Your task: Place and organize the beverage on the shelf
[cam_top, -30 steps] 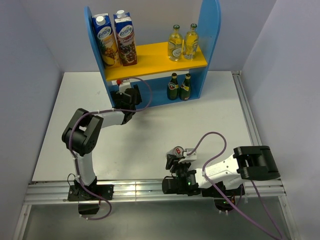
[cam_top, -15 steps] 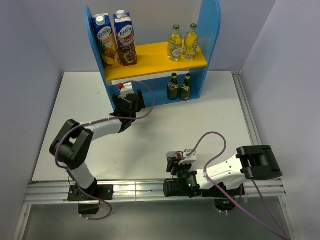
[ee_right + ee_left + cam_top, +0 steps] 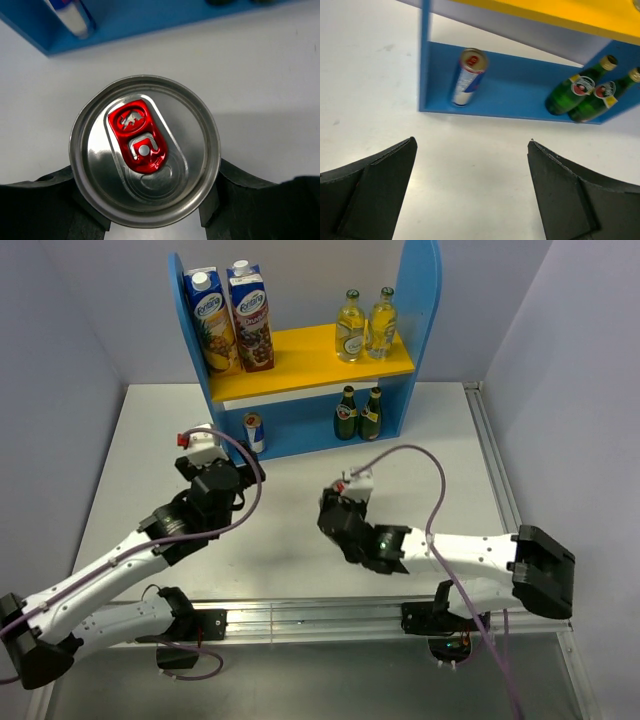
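The blue shelf [image 3: 420, 300] holds two yellowish bottles [image 3: 365, 325] on its yellow board and two green bottles [image 3: 358, 413] on the lower level at the right. One silver-blue can [image 3: 253, 431] stands on the lower level at the left; it also shows in the left wrist view [image 3: 467, 77]. My left gripper [image 3: 217, 482] is open and empty above the table in front of that can [image 3: 472, 141]. My right gripper [image 3: 338, 515] is shut on the second can [image 3: 145, 150], held upright above the table in front of the shelf.
Two tall juice cartons [image 3: 232, 315] stand on the yellow board at the left. The lower level has a free gap between the can and the green bottles [image 3: 587, 92]. Grey walls close in the table on both sides.
My left gripper has let go of the can on the lower level and drawn back toward the near left. My right gripper has carried its can from the near edge toward the shelf.
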